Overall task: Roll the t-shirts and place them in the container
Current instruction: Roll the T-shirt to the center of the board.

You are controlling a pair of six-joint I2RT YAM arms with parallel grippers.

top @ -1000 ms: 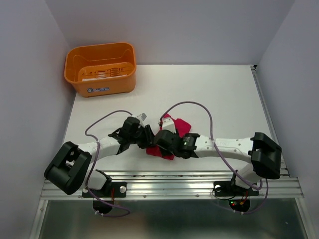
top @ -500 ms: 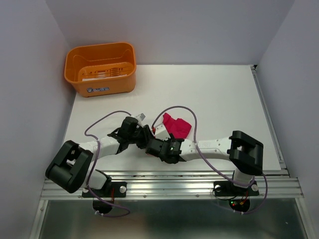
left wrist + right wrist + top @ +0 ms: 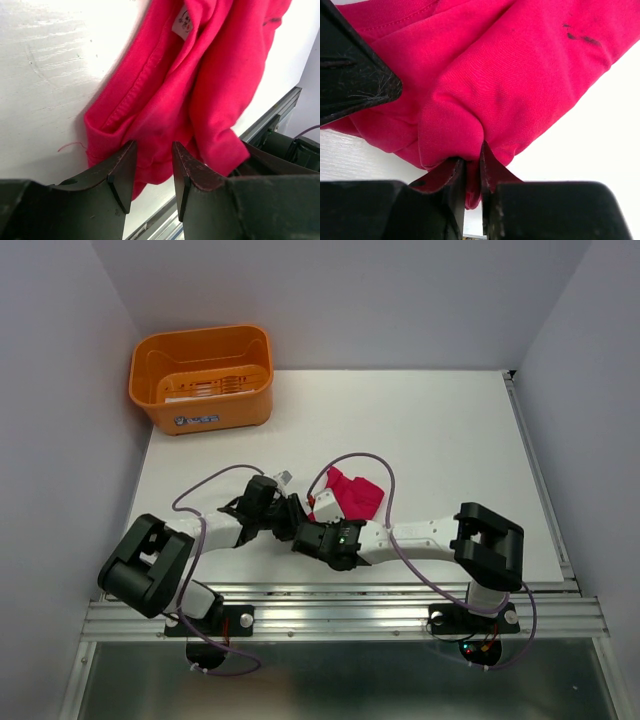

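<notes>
The crimson-pink t-shirt (image 3: 355, 495) lies bunched in a loose heap on the white table, near the front middle. My right gripper (image 3: 322, 508) is at its near left edge and is shut on a fold of the shirt (image 3: 520, 75); the fabric bulges over the closed tips (image 3: 472, 160). My left gripper (image 3: 297, 515) is right beside it on the left. Its jaws (image 3: 154, 145) stand a little apart at the shirt's hem (image 3: 200, 85), with cloth at the tips but not pinched. A left finger (image 3: 350, 75) shows in the right wrist view.
An orange basket (image 3: 200, 340) stands at the back left corner of the table (image 3: 430, 430). A metal rail (image 3: 340, 605) runs along the near edge just in front of the grippers. Purple cables loop over both arms.
The right arm has folded its elbow inward and its wrist has shifted left. The shirt, partly hidden under the grippers a second ago, now shows more, bunched up behind them. The left arm barely moved.
</notes>
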